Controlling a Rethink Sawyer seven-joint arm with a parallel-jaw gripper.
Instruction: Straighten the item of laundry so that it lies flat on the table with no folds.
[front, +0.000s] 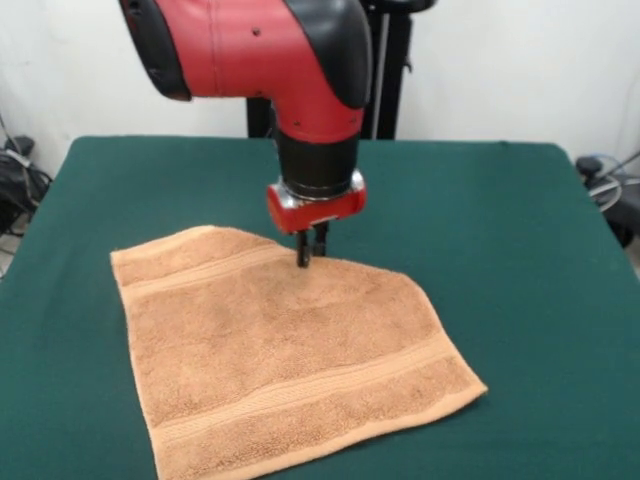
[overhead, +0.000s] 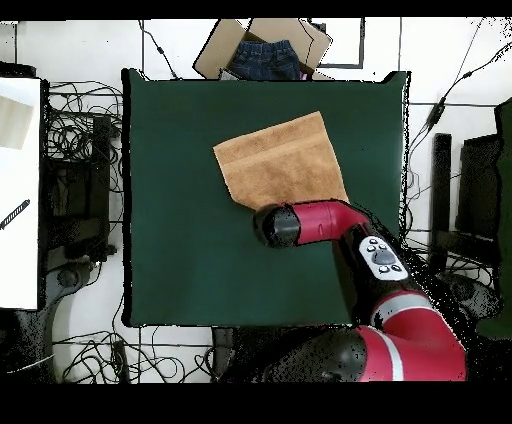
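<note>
Nearest me, the towel (front: 290, 370) spreads over the middle of the green table (front: 520, 230), mostly flat, though its far edge looks tucked or cut short where my gripper (front: 311, 252) comes down. The jaws stand narrow, tips together at the cloth's far edge; I cannot tell whether they pinch any fabric. My worry is that if I drag from here with only a shallow bite, the terry could slip free or bunch into a new fold.
</note>
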